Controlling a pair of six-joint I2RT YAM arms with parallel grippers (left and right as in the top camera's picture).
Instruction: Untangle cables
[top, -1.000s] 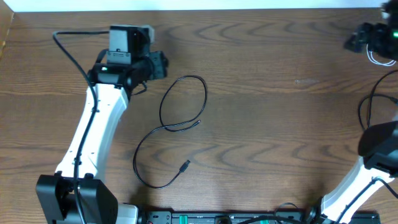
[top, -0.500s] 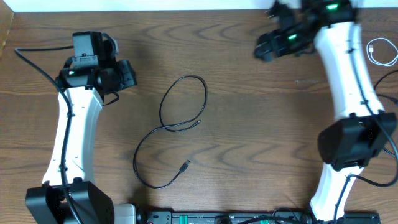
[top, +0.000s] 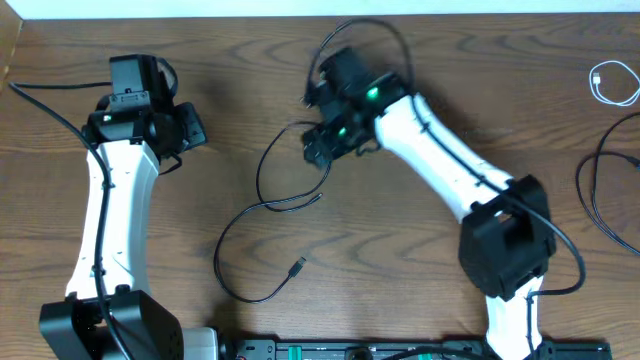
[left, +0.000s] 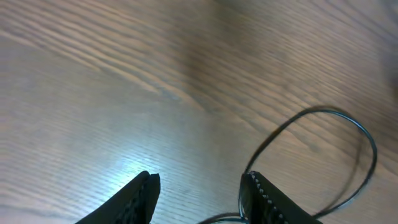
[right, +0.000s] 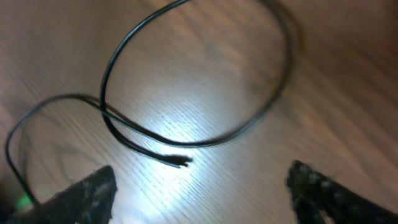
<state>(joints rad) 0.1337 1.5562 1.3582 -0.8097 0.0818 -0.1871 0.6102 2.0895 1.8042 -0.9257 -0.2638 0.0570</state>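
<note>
A long black cable lies loose on the table's middle, with a loop and two plug ends. My right gripper hovers over the loop's upper right, open. In the right wrist view the loop and one plug end lie ahead of the open gripper, nothing between its fingers. My left gripper stands open to the left of the cable. The left wrist view shows the loop beyond the right finger. A short white cable lies coiled far right.
Another black cable curves along the table's right edge. The left arm's own thick wire trails off to the left. A black rail with electronics runs along the front edge. The table's back edge lies close behind both arms.
My right arm has swung from the far right back corner to the table's middle, over the black cable's loop. The left arm has drawn back to the left.
</note>
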